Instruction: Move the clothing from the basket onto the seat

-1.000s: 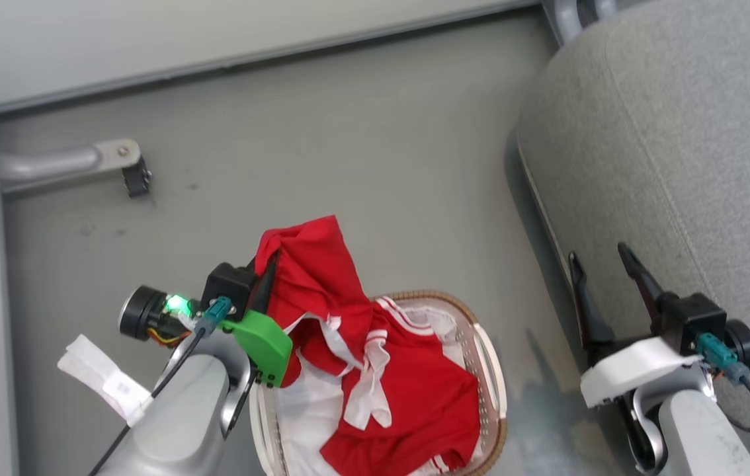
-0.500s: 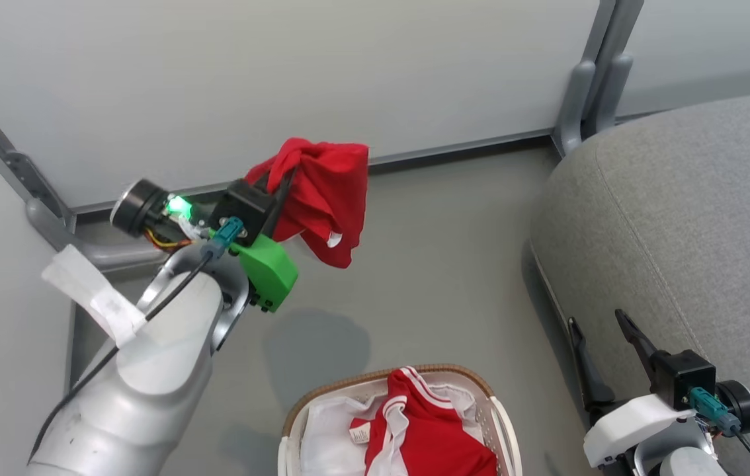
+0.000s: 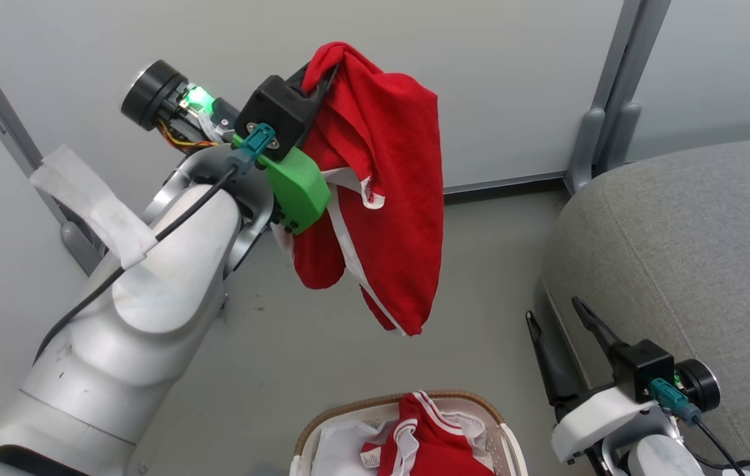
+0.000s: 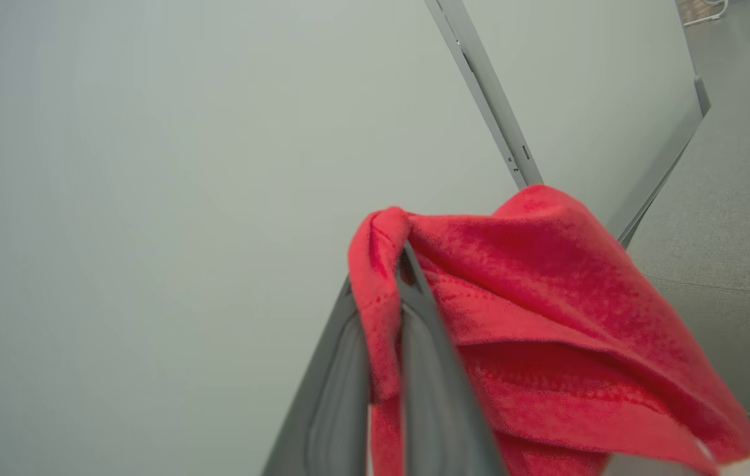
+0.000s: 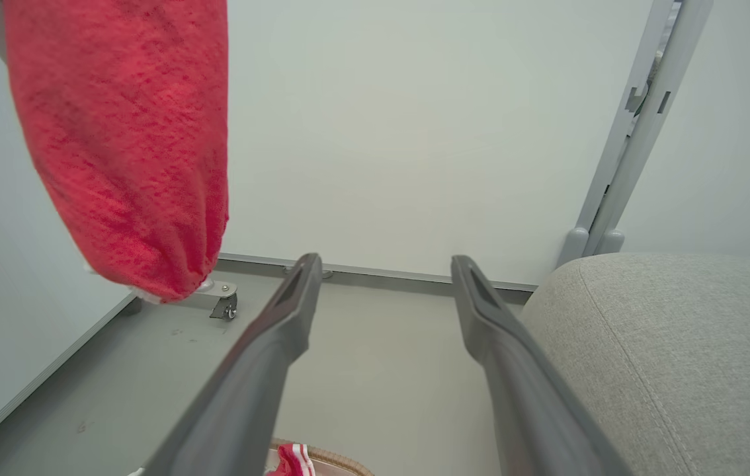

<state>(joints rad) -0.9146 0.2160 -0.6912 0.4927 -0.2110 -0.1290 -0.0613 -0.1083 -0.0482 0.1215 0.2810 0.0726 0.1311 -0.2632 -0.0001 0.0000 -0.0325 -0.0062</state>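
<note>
Left end effector [image 3: 319, 69] clamps a bright red soft jersey [image 3: 388, 198] high above the oval white plastic basket [image 3: 355, 402] — clear to swing toward the grey upholstered seat [image 3: 679, 264] beside it; right end effector [image 3: 555, 309] gapes, empty.

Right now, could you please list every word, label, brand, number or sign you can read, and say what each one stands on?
Nothing here is legible.
White tag taped to the left forearm: too blurred to read.
Small tab on the garment in the basket: too small to read.
Hanging garment: no lettering on the side that shows.
</note>
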